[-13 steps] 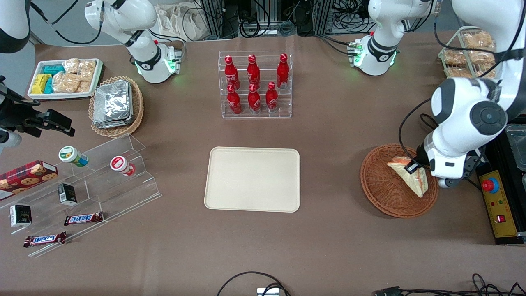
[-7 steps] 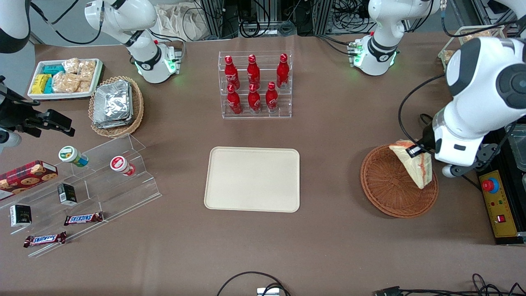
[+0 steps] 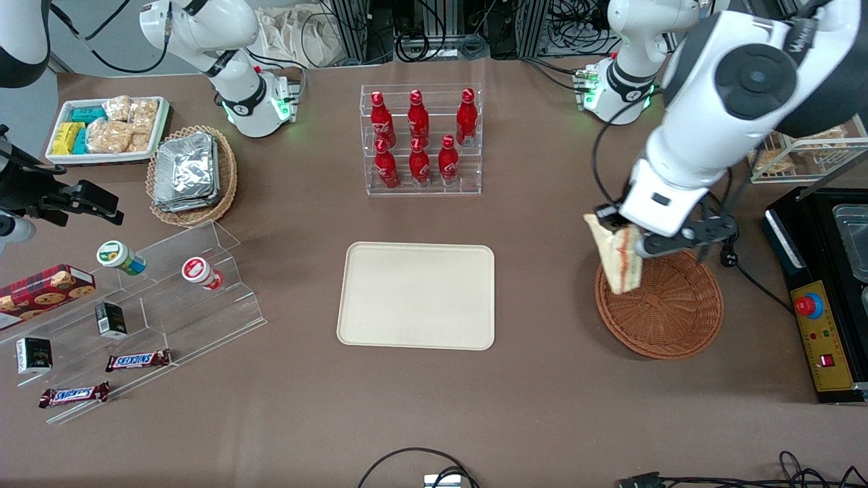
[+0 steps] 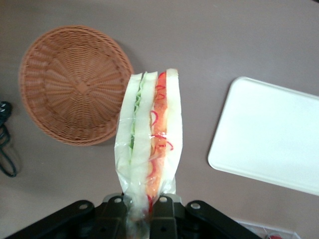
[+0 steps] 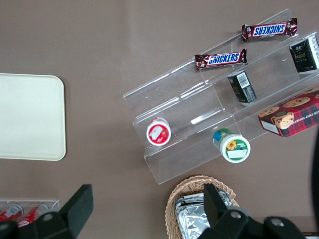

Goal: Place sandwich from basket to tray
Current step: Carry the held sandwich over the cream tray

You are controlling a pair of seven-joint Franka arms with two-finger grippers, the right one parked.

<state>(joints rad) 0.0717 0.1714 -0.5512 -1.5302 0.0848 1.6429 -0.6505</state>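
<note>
STEP: transfer, sandwich lifted | END EFFECTOR (image 4: 142, 211): pinching sandwich (image 3: 620, 261) by one end, wedge hanging above basket (image 3: 668, 315) rim nearest tray (image 3: 417, 296) | NEXT: carry over bare counter (image 3: 542, 271) to tray, lower, release.

My fingers (image 3: 620, 234) pinch above the brown desk (image 3: 542, 393); on it, the tray (image 3: 417, 295) lies between the basket (image 3: 668, 315) and a clear rack (image 3: 163, 318).
</note>
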